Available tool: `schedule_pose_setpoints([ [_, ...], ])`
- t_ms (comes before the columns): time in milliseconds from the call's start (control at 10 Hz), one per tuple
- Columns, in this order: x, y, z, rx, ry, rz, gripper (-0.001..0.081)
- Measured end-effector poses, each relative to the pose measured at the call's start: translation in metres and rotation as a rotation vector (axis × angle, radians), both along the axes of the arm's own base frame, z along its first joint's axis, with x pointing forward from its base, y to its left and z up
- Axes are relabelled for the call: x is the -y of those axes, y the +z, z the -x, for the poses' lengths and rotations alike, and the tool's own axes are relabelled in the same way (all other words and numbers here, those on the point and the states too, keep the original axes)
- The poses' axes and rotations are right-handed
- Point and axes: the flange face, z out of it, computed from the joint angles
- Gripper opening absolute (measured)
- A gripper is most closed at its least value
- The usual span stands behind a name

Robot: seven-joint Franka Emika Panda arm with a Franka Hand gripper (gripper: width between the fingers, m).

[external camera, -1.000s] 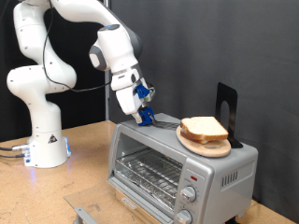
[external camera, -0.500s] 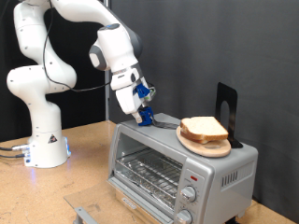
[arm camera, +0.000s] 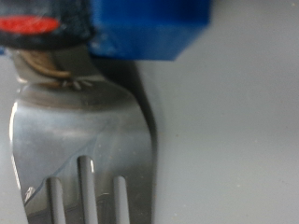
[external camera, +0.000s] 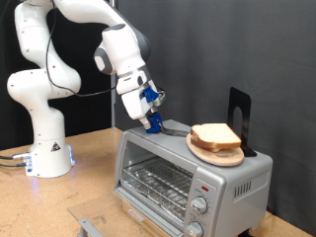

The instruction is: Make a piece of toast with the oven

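The robot's gripper [external camera: 153, 124], motionless over the past second, rests open over a fork [arm camera: 86, 140] atop the oven [external camera: 188, 173], while the bread [external camera: 216, 135] waits on a wooden board [external camera: 213, 153] beside it, not yet loaded.

We see a blue gripper [external camera: 153, 122] on the white arm [external camera: 118, 54], and just beside it a silver-grey oven [external camera: 193, 178], shiny silver fork [arm camera: 89, 140], pale tan-crusted bread [external camera: 215, 137] on a light wooden board [external camera: 212, 153].
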Motion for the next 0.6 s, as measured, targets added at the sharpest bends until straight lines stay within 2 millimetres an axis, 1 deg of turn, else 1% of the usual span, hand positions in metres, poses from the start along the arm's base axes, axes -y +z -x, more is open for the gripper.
schedule_pose_setpoints([
  [600,-0.0036,-0.0023,-0.0051,-0.007,0.005,-0.003,0.0808],
])
